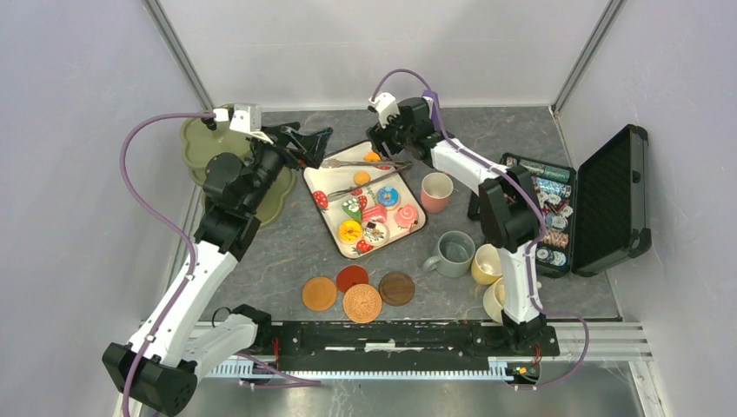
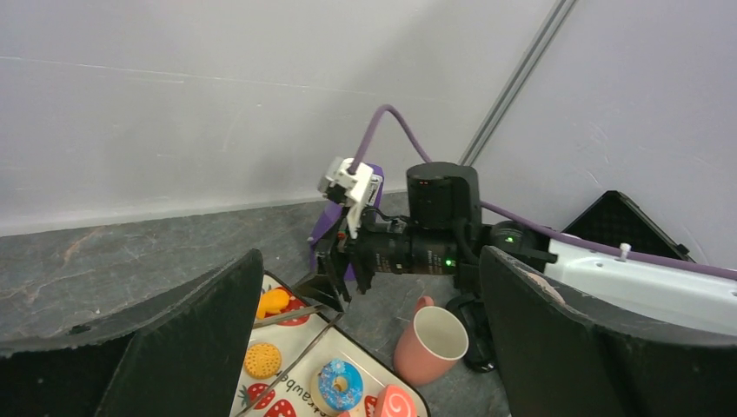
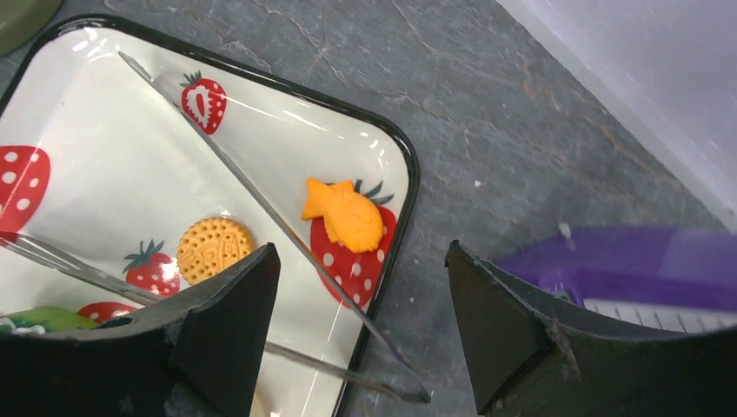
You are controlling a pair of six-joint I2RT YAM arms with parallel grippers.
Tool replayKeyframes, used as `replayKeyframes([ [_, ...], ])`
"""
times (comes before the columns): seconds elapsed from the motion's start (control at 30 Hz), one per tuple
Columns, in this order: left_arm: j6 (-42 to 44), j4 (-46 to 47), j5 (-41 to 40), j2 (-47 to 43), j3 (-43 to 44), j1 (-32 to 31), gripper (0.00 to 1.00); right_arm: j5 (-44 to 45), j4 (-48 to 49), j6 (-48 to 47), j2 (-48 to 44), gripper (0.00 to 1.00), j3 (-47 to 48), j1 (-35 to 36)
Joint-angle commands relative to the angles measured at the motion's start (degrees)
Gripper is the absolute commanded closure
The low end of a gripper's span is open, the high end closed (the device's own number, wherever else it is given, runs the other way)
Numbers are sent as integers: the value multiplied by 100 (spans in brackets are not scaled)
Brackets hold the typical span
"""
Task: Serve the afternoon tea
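Observation:
The strawberry-print tray (image 1: 323, 217) holds several toy pastries, among them an orange fish (image 3: 343, 213) and a round biscuit (image 3: 215, 248). Metal tongs (image 1: 365, 163) lie across the tray's far end, their joined end (image 3: 417, 395) over the rim. My right gripper (image 3: 361, 252) hangs open over that far corner (image 1: 381, 143), its fingers either side of the tongs and not touching them. My left gripper (image 1: 306, 143) is open and empty at the tray's far-left corner. Pink (image 1: 436, 192), grey-green (image 1: 454, 253), yellow (image 1: 485, 263) and cream (image 1: 494, 300) mugs stand to the right. Several coasters (image 1: 362, 303) lie near.
The olive-green stand (image 1: 195, 143) sits at the far left, partly under my left arm. A purple metronome (image 3: 626, 265) stands just behind my right gripper. An open black case of poker chips (image 1: 608, 200) is on the right. White walls close off the back and sides.

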Motion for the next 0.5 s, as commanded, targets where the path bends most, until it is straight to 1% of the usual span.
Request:
replayKeyframes([
  [0.0,-149,134,152,23,222,-31,0,-391,-665,-996,409,24,825,33],
  [0.07,-172,138,152,54,218,-26,0,-621,-428,-1047,440,26,637,40],
  [0.17,-236,169,232,147,226,-30,0,-805,-136,-1073,544,33,497,76],
  [0.27,-287,182,314,244,235,-33,0,-983,-168,-1156,770,39,686,154],
  [0.33,-297,182,332,282,235,-42,0,-875,-173,-1173,897,42,819,223],
  [0.47,-283,182,341,296,235,-91,0,-868,-151,-1238,1084,46,952,311],
])
